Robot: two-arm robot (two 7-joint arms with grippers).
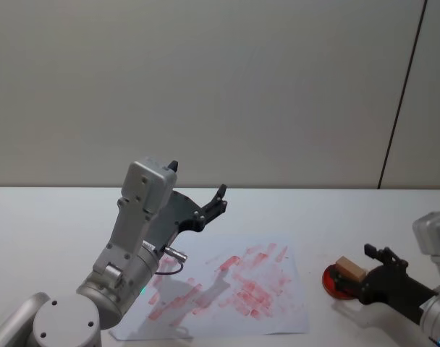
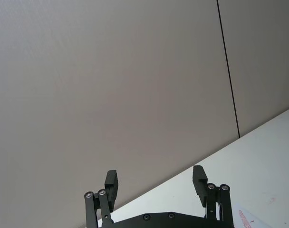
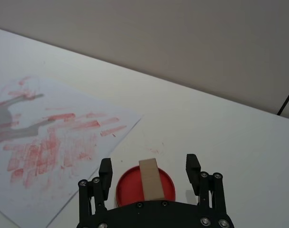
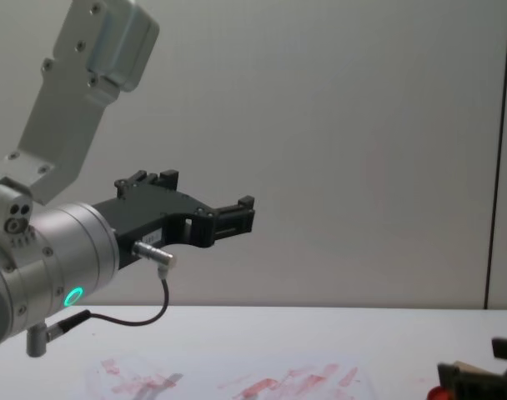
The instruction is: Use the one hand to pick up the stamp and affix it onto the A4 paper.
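The stamp (image 1: 350, 269), a small tan wooden block, rests on the round red ink pad (image 1: 333, 285) at the table's right. My right gripper (image 1: 357, 273) sits low around it. In the right wrist view that gripper (image 3: 149, 165) is open, its fingers (image 3: 105, 167) standing on either side of the stamp (image 3: 152, 180) with gaps between. The A4 paper (image 1: 227, 289), smeared with red ink, lies at the table's middle. My left gripper (image 1: 218, 196) hangs open and empty, raised above the paper's far left part; the left wrist view has it (image 2: 155, 179) aimed at the wall.
The white table (image 1: 350, 210) runs back to a grey wall with a dark vertical seam (image 1: 401, 94) at the right. The left arm's grey body (image 1: 133, 246) overhangs the paper's left side.
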